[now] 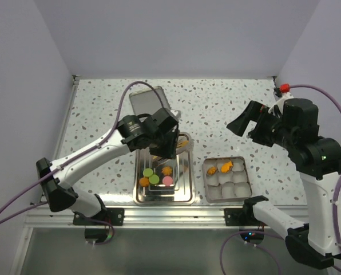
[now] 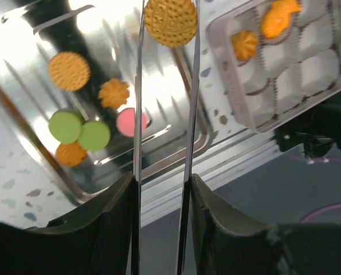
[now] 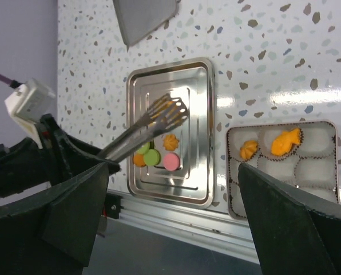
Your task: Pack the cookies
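Cookies add up to nine here. One round orange cookie (image 2: 170,22) is pinched between the tips of the tongs (image 2: 138,114), over the silver tray (image 2: 102,46). Six more lie in that tray: two green cookies (image 2: 66,126) touching each other, one pink cookie (image 2: 130,121) just beside them, and three orange cookies (image 2: 69,70), one of them touching the green pair. The last two, a flower cookie (image 2: 245,44) and a fish cookie (image 2: 279,17), both orange, sit side by side in the far row of the square tin (image 2: 226,69). The tin has nine white cups and stands just to the right of the tray. Your left gripper (image 2: 162,183) squeezes the two arms of the tongs with its fingers. Your right gripper (image 3: 173,169) hangs over the speckled table (image 1: 216,97) with its fingers spread wide. One grey flat sheet (image 1: 149,100) lies behind the tray.
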You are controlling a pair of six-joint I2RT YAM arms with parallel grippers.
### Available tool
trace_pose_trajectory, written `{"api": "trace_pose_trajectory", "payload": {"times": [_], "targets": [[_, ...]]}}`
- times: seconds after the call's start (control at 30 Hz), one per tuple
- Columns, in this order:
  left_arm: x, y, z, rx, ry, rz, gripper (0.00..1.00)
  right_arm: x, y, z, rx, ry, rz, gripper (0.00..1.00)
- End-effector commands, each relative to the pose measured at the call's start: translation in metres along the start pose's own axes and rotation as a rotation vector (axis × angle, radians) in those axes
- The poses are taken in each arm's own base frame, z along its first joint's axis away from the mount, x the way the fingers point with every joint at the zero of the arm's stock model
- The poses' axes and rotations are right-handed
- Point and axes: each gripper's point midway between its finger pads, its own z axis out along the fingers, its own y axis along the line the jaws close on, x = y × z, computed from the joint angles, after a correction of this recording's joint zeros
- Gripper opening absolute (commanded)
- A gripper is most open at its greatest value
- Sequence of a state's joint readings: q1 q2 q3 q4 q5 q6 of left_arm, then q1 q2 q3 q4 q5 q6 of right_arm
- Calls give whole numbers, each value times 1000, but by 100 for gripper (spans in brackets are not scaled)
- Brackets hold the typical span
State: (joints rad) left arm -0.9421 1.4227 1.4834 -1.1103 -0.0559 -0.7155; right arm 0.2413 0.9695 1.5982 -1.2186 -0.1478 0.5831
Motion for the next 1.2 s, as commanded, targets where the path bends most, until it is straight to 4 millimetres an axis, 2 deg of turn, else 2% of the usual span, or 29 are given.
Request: {"api": "trace_pose_trajectory", "payload": {"times": [0.0,0.03,0.07,0.1,0.13,0.17,0.23,0.27,0.33,0.43,0.6,0.77,0.93,1.17], "targets": [[-29,-71,2,147,-72,65,37,-16,12,-19,-30,-61,-7,99],[-35,-91,-5,189,-88,91,37,-18,12,-21,-26,-75,-7,99],[-34,-101,11,180,-64,114,37,-19,13,-24,-27,-81,-4,99],[-36,-111,14,194,-63,129,37,-22,14,-28,-30,-97,-8,99],[-42,-128,8,231,-83,146,36,-22,13,-29,-27,-106,-6,99],[-42,-137,22,232,-71,160,36,-22,12,-31,-23,-108,-6,99],[-46,-158,23,293,-68,175,36,-24,13,-37,-21,-119,-10,99],[-46,-167,34,309,-61,181,36,-23,11,-40,-10,-115,-13,99],[-50,-185,35,364,-66,193,36,-24,12,-47,-12,-126,-20,99],[-48,-198,52,394,-48,207,35,-21,7,-50,-1,-137,-18,99],[-42,-210,65,442,-28,229,35,-13,2,-41,7,-117,-7,99],[-40,-217,82,458,-15,236,36,-16,2,-32,9,-109,-14,99],[-33,-215,97,446,14,250,38,-21,-4,-34,48,-129,-41,99],[-27,-206,112,404,33,273,43,-18,-8,-28,62,-105,-52,99]]}}
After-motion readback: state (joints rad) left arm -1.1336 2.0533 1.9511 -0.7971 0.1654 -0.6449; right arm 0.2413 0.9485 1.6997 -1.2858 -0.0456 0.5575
